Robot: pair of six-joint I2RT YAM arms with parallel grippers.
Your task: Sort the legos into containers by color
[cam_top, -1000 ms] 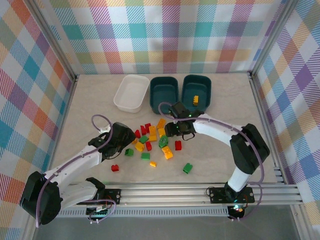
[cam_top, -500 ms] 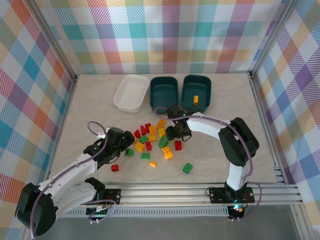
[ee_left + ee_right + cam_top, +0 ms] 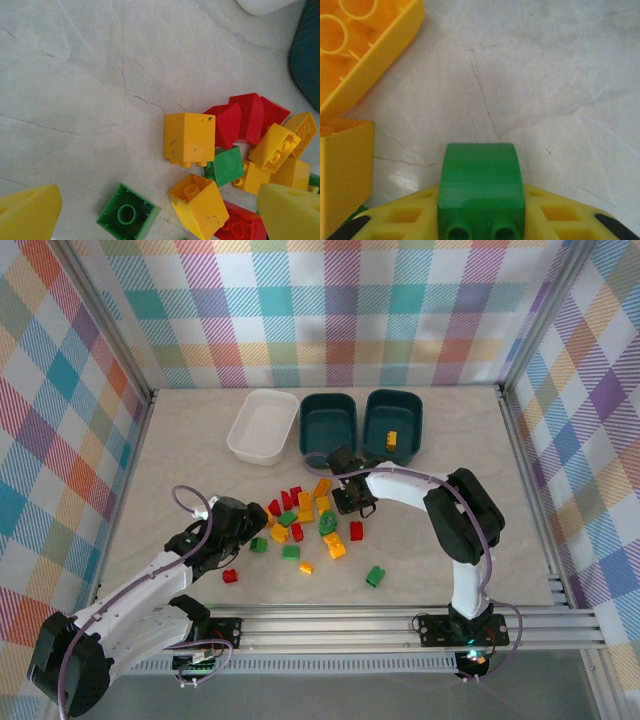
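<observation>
The legos lie in a loose pile [image 3: 300, 518] of red, green and yellow bricks at mid-table. My right gripper [image 3: 348, 502] sits low at the pile's right edge. In the right wrist view it [image 3: 481, 205] is shut on a green lego [image 3: 481, 175], clamped between the yellow fingers [image 3: 395, 220]. My left gripper [image 3: 228, 532] hovers at the pile's left side, open. In its wrist view the gripper [image 3: 160, 220] has an upturned green brick [image 3: 127, 215] and a yellow brick [image 3: 199, 205] between its spread fingertips. The containers stand behind: a white tub [image 3: 263, 425] and two teal tubs [image 3: 328, 423] [image 3: 393, 423].
A yellow brick [image 3: 391, 440] lies in the right teal tub. Stray bricks lie nearer me: a red one [image 3: 230, 576], a green one [image 3: 375, 576] and a small yellow one [image 3: 305, 567]. Checked walls close the table on three sides, with a metal rail [image 3: 400, 625] at the near edge.
My right gripper shifted slightly left and back and closed its jaws on the green lego. The left arm drew back a little toward the near left, still open.
</observation>
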